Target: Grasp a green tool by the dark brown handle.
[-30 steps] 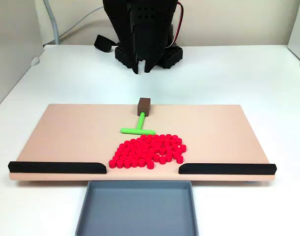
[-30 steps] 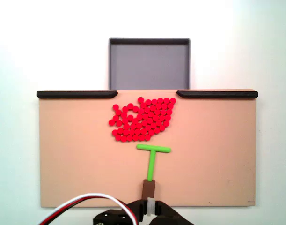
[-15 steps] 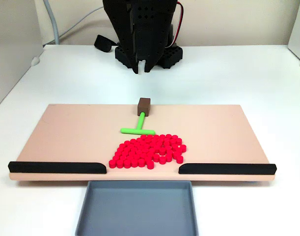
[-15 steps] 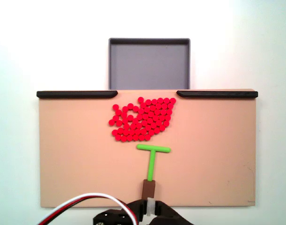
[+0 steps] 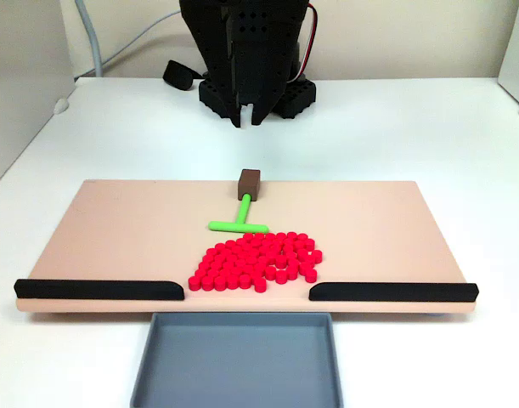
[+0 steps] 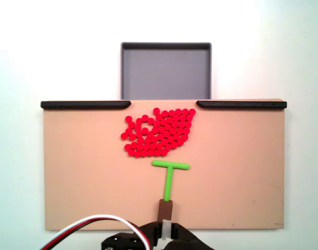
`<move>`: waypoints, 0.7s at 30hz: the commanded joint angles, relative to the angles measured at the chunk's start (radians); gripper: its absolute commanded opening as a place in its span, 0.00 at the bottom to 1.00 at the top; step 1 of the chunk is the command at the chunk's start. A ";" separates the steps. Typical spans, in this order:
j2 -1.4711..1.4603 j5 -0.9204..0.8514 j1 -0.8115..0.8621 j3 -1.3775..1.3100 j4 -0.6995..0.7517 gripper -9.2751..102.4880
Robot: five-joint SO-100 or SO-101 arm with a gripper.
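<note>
In a fixed view, a grey tray (image 5: 235, 357) sits at the near edge of the tan board (image 5: 115, 229), flanked by two black strips (image 5: 98, 290). Red cylinders (image 5: 257, 260) cluster mid-board. The green tool (image 5: 239, 216) lies just beyond them, its dark brown handle (image 5: 249, 181) at the far edge. The gripper (image 5: 247, 119) hangs past that edge, apart from the handle, jaws narrowly parted and empty

You see the green tool (image 5: 239, 218) lying flat, a T-shaped rod, its crossbar toward the red pieces; the dark brown handle (image 5: 249, 182) caps its stem.
</note>
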 commanded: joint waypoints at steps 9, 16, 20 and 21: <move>-0.002 -0.003 -0.017 -0.026 -0.005 0.08; 0.002 -0.012 -0.018 -0.028 -0.006 0.08; 0.002 -0.012 -0.020 -0.028 -0.006 0.08; 0.002 -0.012 -0.020 -0.028 -0.006 0.08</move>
